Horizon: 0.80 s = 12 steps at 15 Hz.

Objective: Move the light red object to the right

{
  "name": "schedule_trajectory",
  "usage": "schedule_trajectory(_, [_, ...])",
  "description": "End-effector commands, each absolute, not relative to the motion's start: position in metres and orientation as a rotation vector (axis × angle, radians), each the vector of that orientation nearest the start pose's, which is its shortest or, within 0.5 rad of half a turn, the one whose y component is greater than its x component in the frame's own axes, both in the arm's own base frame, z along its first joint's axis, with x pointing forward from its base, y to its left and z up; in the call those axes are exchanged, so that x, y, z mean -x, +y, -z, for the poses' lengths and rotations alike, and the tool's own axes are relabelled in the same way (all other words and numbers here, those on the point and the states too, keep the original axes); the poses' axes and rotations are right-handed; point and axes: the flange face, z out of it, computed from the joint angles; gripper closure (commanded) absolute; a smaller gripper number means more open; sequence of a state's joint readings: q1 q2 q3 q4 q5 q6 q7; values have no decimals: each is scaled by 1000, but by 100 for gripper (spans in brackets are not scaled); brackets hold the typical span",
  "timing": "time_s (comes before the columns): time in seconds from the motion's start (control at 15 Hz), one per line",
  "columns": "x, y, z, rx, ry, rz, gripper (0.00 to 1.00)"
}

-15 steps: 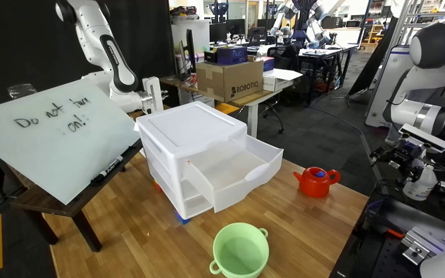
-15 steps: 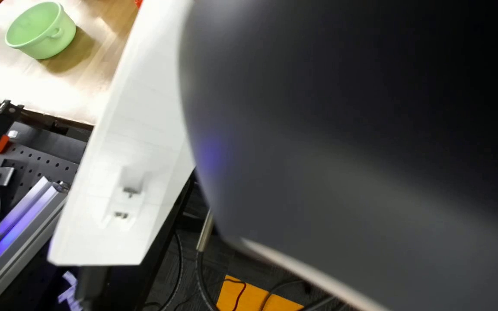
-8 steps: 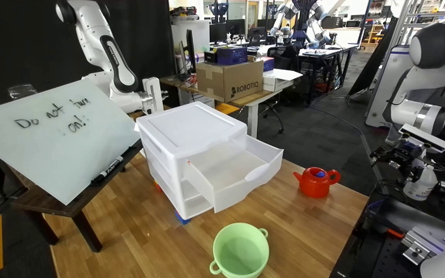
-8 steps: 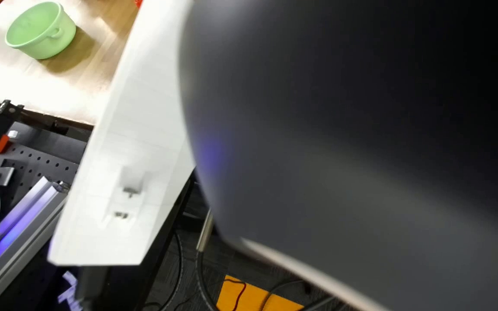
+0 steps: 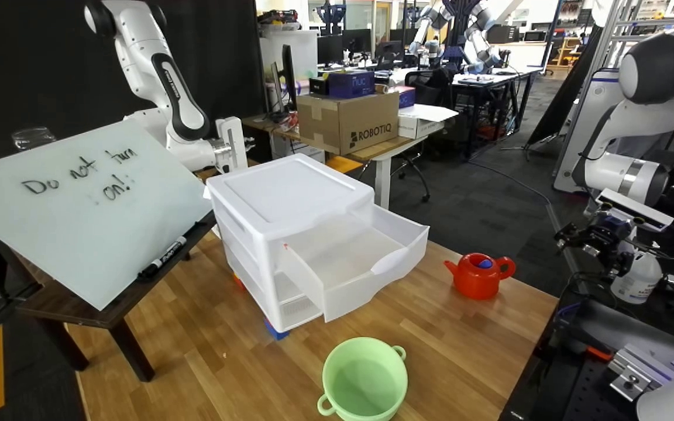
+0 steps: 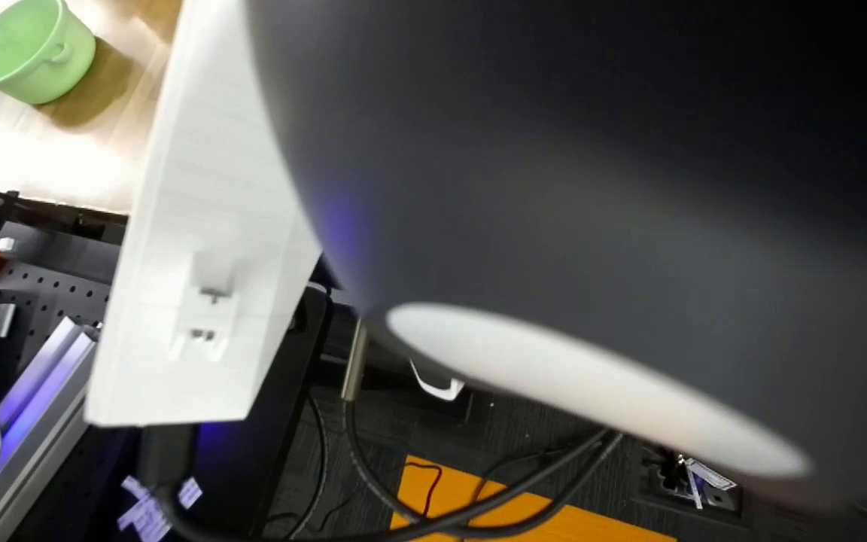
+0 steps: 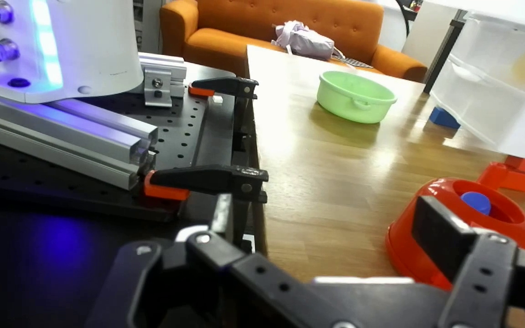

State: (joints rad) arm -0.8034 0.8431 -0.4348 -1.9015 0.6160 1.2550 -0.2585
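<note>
The red toy teapot [image 5: 477, 283] stands upright on the wooden counter [image 5: 430, 345], right of centre in an exterior view. A small blue piece [image 5: 485, 264] sits in its round mouth; whether lid knob or loose thing, I cannot tell. The spout [image 5: 453, 268] points left in that frame and the looped handle [image 5: 511, 268] right, so the long axis runs nearly level across the picture. In the wrist view the teapot shows at lower right, partly hidden by one finger [image 7: 440, 237]; its spout is hard to make out against a red block [image 7: 521, 181] behind it.

The light green two-handled bowl [image 5: 364, 380] stands at the bottom centre of that exterior frame, mouth up, its plain green bottom in sight. At mid-frame a white drawer unit [image 5: 290, 190] has one drawer [image 5: 348, 295] pulled out toward the lower right, its pale floor showing. A labelled white bottle [image 5: 636, 283] near the right edge keeps its contents hidden.

The pincer [image 7: 331, 223] has its fingers spread wide and hangs right of the teapot in the exterior frame, well apart from it.
</note>
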Motion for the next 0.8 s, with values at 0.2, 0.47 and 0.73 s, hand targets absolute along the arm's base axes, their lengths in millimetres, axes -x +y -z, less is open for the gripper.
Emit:
schedule_trajectory(0.2, [-214, -399, -86, 1470, 1247, -927, 0])
schedule_trajectory(0.47, [-226, -391, -82, 1486, 1278, -954, 0])
schedule_trajectory(0.73, [-244, -385, -79, 1524, 1336, -973, 0])
